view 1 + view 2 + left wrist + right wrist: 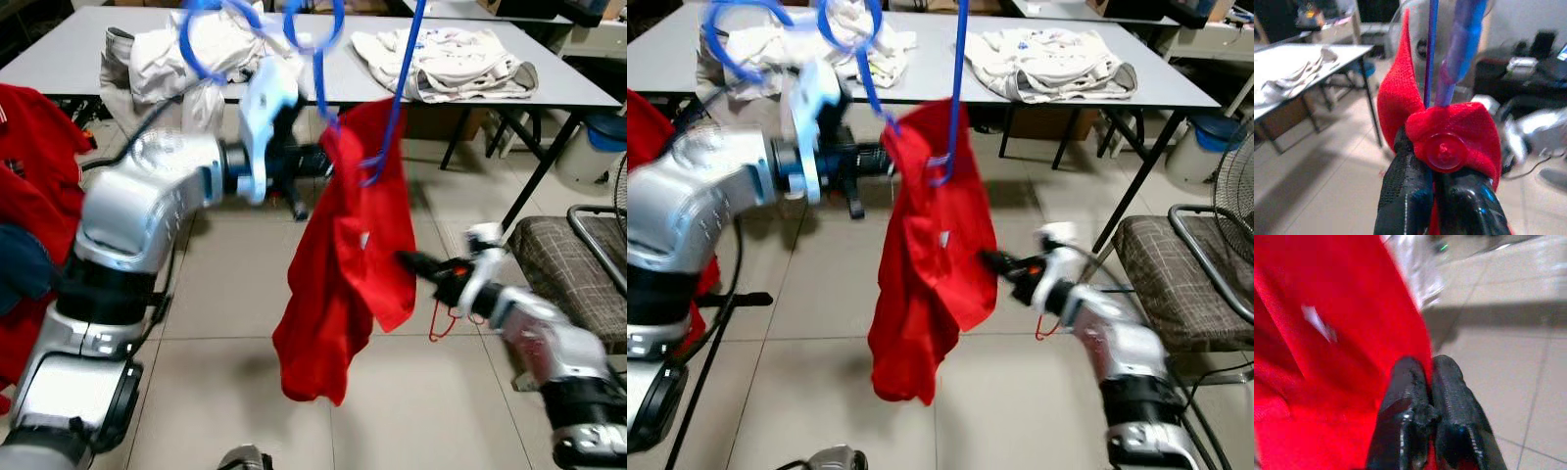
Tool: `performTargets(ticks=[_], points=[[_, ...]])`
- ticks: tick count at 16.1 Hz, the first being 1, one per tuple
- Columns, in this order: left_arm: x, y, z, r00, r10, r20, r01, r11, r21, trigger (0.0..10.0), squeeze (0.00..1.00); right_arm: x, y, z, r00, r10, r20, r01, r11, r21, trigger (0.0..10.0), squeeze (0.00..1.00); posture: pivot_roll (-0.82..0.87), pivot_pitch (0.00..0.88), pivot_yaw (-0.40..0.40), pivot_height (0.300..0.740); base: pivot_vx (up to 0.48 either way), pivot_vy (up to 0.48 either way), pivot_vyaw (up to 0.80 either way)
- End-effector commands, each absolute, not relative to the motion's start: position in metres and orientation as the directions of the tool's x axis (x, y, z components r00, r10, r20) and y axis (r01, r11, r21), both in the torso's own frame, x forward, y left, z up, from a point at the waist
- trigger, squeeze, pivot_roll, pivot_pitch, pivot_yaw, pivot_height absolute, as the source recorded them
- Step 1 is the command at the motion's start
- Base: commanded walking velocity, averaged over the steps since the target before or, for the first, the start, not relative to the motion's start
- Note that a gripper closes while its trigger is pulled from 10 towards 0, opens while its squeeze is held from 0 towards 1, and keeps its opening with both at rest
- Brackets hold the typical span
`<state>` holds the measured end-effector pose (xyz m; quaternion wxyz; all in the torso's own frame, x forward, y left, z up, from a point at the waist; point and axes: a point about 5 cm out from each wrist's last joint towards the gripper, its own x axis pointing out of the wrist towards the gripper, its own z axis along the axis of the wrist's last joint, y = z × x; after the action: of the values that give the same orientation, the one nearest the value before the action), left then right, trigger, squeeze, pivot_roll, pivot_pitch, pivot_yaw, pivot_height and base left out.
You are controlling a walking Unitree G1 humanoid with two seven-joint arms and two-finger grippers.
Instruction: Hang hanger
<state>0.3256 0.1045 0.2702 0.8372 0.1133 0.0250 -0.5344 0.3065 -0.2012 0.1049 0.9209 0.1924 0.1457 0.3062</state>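
While gripping red cloth with both claws, mid-step: garment held up, hanger not yet hung. Left claw [1437,193] pinched tight on the red shirt [348,264] at a buttoned fold, blue hanger [1459,54] rising just above the fingertips. Right claw [1425,431] closed on the shirt's side edge, cloth stretched away from its tips toward the left claw. Blue hanger wire [397,93] threading the cloth just beyond the left claw, up past the frame top. Probably next: lift the hook to a rail, calling for a steady raise with both holds kept. Rail or hook point cut off above. Hanger hook blurred, shape hard to read. Loops of blue [313,24] above the left claw unclear, perhaps further hangers. Bench [78,59] behind with pale clothes [441,59].
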Motion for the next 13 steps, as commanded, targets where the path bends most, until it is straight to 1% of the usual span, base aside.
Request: performTargets(ticks=[1,2,4,5,6,8,9,10,11,13], points=[[0.329,0.106,0.258,0.464,-0.858,-0.222,0.88,0.419,0.223,0.0,0.0,0.306,-0.215,0.116,0.825,0.554,-0.113,-0.451,0.765,0.46,0.0,0.0,0.07,0.025,-0.01,0.74,0.0,0.0,0.0],[0.33,0.108,0.25,0.475,-0.842,-0.255,0.874,0.42,0.243,0.0,0.0,0.305,-0.219,0.119,0.844,0.527,-0.104,-0.426,0.774,0.468,0.0,0.0,0.07,0.025,-0.009,0.74,0.0,0.0,0.0],[0.334,0.114,0.212,0.516,-0.763,-0.389,0.853,0.415,0.317,0.0,0.0,0.303,-0.242,0.136,0.926,0.372,-0.058,-0.29,0.803,0.521,0.0,0.0,0.06,0.02,0.0,0.74,0.0,0.0,0.0],[0.335,0.116,0.202,0.524,-0.736,-0.428,0.848,0.405,0.342,0.0,0.0,0.303,-0.248,0.143,0.944,0.326,-0.041,-0.254,0.803,0.54,0.0,0.0,0.05,0.017,0.005,0.74,0.0,0.0,0.0],[0.335,0.119,0.189,0.53,-0.695,-0.485,0.844,0.377,0.383,0.0,0.0,0.304,-0.254,0.152,0.958,0.286,-0.011,-0.231,0.798,0.557,0.0,0.0,0.05,0.016,0.01,0.74,0.0,0.0,0.0],[0.336,0.125,0.17,0.538,-0.632,-0.558,0.84,0.349,0.415,0.0,0.0,0.305,-0.261,0.171,0.972,0.227,0.063,-0.22,0.783,0.582,0.0,0.0,0.05,0.013,0.012,0.74,0.0,0.0,0.0],[0.336,0.128,0.156,0.533,-0.607,-0.589,0.846,0.354,0.4,0.0,0.0,0.306,-0.265,0.185,0.974,0.198,0.115,-0.227,0.772,0.594,0.0,0.0,0.04,0.012,0.014,0.74,0.0,0.0,0.0],[0.336,0.133,0.136,0.524,-0.556,-0.645,0.852,0.334,0.404,0.0,0.0,0.307,-0.268,0.202,0.969,0.172,0.177,-0.245,0.752,0.612,0.0,0.0,0.04,0.011,0.013,0.74,0.0,0.0,0.0],[0.336,0.135,0.13,0.521,-0.54,-0.661,0.853,0.323,0.409,0.0,0.0,0.307,-0.269,0.206,0.968,0.165,0.189,-0.248,0.745,0.619,0.0,0.0,0.04,0.011,0.013,0.74,0.0,0.0,0.0],[0.332,0.144,0.099,0.485,-0.453,-0.748,0.874,0.282,0.396,0.0,0.0,0.308,-0.268,0.226,0.957,0.158,0.243,-0.279,0.731,0.622,0.0,0.0,0.03,0.013,0.01,0.74,0.0,0.0,0.0]])
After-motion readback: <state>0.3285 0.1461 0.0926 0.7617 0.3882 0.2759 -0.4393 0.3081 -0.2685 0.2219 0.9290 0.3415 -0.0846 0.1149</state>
